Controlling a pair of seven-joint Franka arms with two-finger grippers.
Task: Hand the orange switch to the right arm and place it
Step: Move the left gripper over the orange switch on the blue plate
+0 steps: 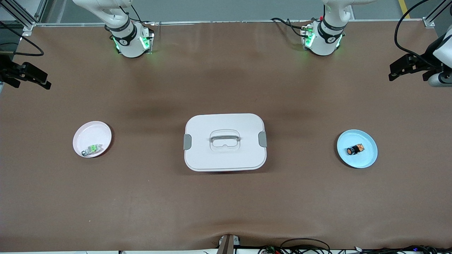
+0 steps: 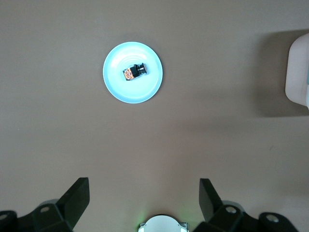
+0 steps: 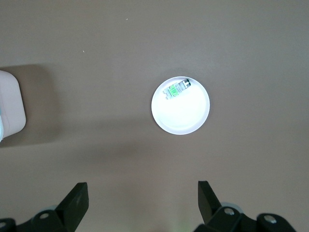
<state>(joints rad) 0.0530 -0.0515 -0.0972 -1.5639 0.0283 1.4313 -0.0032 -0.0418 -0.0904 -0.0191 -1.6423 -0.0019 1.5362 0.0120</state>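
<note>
Orange switch (image 1: 355, 150) on blue plate (image 1: 367, 160), left hand (image 2: 144, 195) and right hand (image 3: 142, 195) wide apart, empty

The left arm rises from its base at the table's edge farthest from the front camera and bends out over the left arm's end of the table. Its wrist carries the left gripper (image 1: 392, 72) high in the air over that end edge, camera facing down, with both fingers (image 2: 77, 195) spread wide and nothing between them. The right arm mirrors this pose from its own base. The right gripper (image 1: 46, 83) hangs over the right arm's end edge, its fingers (image 3: 78, 198) likewise wide apart and empty.
</note>
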